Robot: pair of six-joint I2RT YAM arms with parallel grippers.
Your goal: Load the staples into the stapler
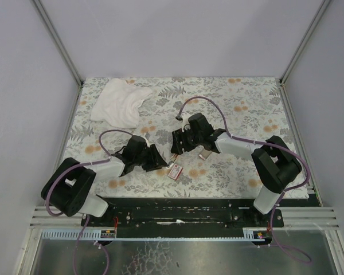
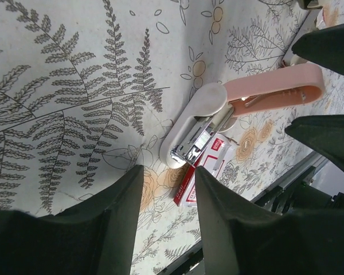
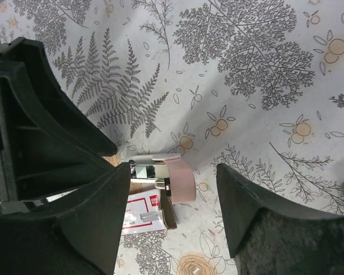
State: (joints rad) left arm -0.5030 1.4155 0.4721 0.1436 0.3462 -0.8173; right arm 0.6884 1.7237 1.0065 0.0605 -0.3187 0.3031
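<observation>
The stapler [image 2: 202,114] lies on the leaf-patterned table, hinged wide open. Its pinkish lid [image 2: 275,86] is swung out and its silver magazine [image 2: 194,144] is bare. The red staples box [image 2: 203,172] touches its metal end. In the right wrist view the stapler [image 3: 178,177] lies above the box [image 3: 139,215], and a short silver strip [image 3: 142,216] rests on the pale label. My left gripper [image 2: 167,183] is open and empty, just short of the box. My right gripper [image 3: 173,172] is open, straddling the stapler above it. In the top view the box [image 1: 175,171] lies between both grippers.
A crumpled white cloth [image 1: 120,103] lies at the back left. The right gripper's black fingers [image 2: 332,46] show at the right edge of the left wrist view. The left gripper's body [image 3: 34,132] fills the left of the right wrist view. The black base rail [image 1: 183,209] runs along the near edge.
</observation>
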